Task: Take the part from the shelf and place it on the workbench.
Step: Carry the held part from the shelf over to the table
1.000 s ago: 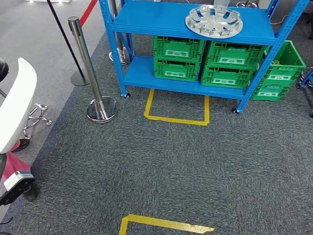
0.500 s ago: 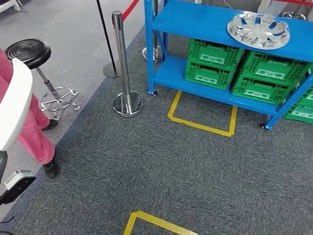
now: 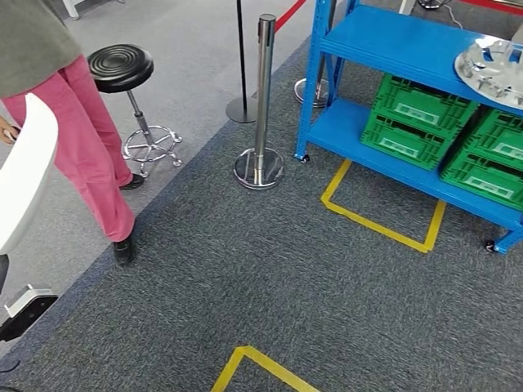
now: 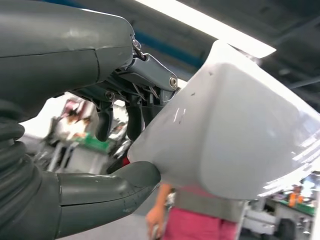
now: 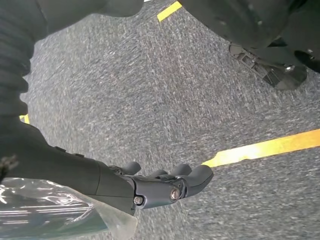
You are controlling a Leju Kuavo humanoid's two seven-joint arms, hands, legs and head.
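My left hand [image 4: 86,60] holds a large white moulded part [image 4: 234,130], thumb under its edge and fingers over the top. In the head view the same white part [image 3: 24,171] juts in at the left edge. My right hand [image 5: 151,187] hangs over the grey carpet with its fingers stretched out and nothing between them. The blue shelf [image 3: 395,37] stands at the upper right with a silver wheel cover [image 3: 493,69] on its upper board.
A person in pink trousers [image 3: 92,147] stands close on the left, beside a black stool [image 3: 120,69]. A chrome stanchion [image 3: 262,98] stands before the shelf. Green crates [image 3: 419,122] fill the lower board. Yellow tape [image 3: 382,220] marks the carpet.
The camera has swung left: the shelf and the stanchion have slid to the right of the picture, and the stool and the person have come into view. The white part stays in my left hand.
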